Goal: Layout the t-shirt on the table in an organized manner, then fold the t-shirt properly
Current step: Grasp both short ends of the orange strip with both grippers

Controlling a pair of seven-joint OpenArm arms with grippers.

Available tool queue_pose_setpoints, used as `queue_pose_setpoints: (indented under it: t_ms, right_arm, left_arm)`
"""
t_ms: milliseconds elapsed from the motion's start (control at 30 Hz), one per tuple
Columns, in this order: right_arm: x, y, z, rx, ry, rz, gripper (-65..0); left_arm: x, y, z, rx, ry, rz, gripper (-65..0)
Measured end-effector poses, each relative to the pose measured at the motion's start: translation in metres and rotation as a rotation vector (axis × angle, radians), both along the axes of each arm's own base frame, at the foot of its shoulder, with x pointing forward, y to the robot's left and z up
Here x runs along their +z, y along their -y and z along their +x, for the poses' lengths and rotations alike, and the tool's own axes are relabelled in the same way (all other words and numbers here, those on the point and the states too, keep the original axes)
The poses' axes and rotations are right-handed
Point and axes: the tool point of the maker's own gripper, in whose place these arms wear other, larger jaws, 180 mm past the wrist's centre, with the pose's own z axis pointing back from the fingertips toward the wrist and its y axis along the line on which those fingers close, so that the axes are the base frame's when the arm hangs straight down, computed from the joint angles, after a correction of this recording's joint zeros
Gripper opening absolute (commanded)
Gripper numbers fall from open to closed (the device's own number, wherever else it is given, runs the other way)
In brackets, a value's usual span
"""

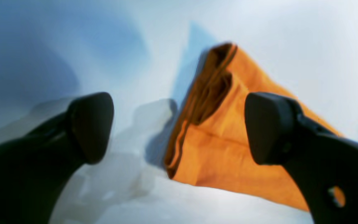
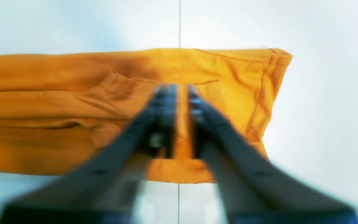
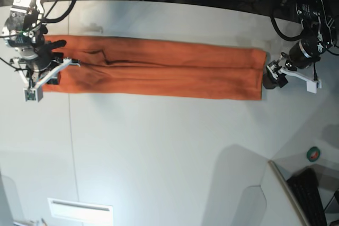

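The orange t-shirt (image 3: 159, 67) lies folded into a long narrow strip across the far part of the white table (image 3: 159, 157). In the base view my left gripper (image 3: 270, 78) sits at the strip's right end. Its wrist view shows the left gripper (image 1: 180, 127) open wide, black fingers (image 1: 92, 127) either side of the layered shirt end (image 1: 222, 146), holding nothing. My right gripper (image 3: 51, 72) is over the strip's left end. In the right wrist view the right gripper (image 2: 180, 90) is blurred, its fingers a narrow gap apart above flat t-shirt cloth (image 2: 57, 102).
A thin dark seam (image 2: 179, 21) runs across the tabletop under the shirt. A white label plate (image 3: 79, 213) sits near the front edge. At the lower right are a lower panel, a small green and red round thing (image 3: 314, 154) and a dark object (image 3: 312, 191). Cables hang behind the table.
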Motion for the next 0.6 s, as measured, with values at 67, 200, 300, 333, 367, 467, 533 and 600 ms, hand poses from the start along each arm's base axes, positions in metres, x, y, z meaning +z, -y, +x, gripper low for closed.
queue_pose_setpoints:
  t_ms: [67, 200, 300, 333, 367, 467, 533, 600]
  right_arm:
    - [0.000, 0.001, 0.000, -0.004, 0.000, -0.001, -35.9]
    - [-0.001, 0.002, -0.002, -0.004, -0.003, -0.001, -33.0]
    - [-0.001, 0.001, -0.002, -0.004, -0.005, -0.001, -33.0]
    - [-0.001, 0.002, -0.003, -0.004, -0.006, -0.001, -33.0]
    - [-0.002, 0.002, -0.003, -0.005, -0.007, -0.001, -33.0]
    - [-0.002, 0.002, -0.004, -0.006, -0.008, -0.001, -33.0]
    - [-0.001, 0.002, -0.003, -0.006, -0.007, -0.002, -33.0]
    - [-0.001, 0.002, -0.003, -0.006, -0.006, -0.002, -33.0]
  left_arm:
    - [-0.002, 0.010, 0.004, -0.054, 0.015, -0.019, -3.0]
    - [-0.014, 0.011, 0.008, -0.052, 0.001, -0.055, -6.6]
    - [-0.018, 0.009, 0.004, -0.058, -0.019, -0.040, -7.9]
    - [-0.021, 0.007, 0.002, -0.070, -0.037, -0.013, -7.9]
    - [-0.024, 0.006, 0.000, -0.080, -0.052, 0.008, -7.9]
    - [-0.027, 0.008, 0.000, -0.091, -0.053, 0.037, -7.9]
    - [-0.027, 0.011, 0.002, -0.093, -0.049, 0.036, -7.9]
    - [-0.028, 0.013, 0.002, -0.095, -0.052, 0.032, -8.1]
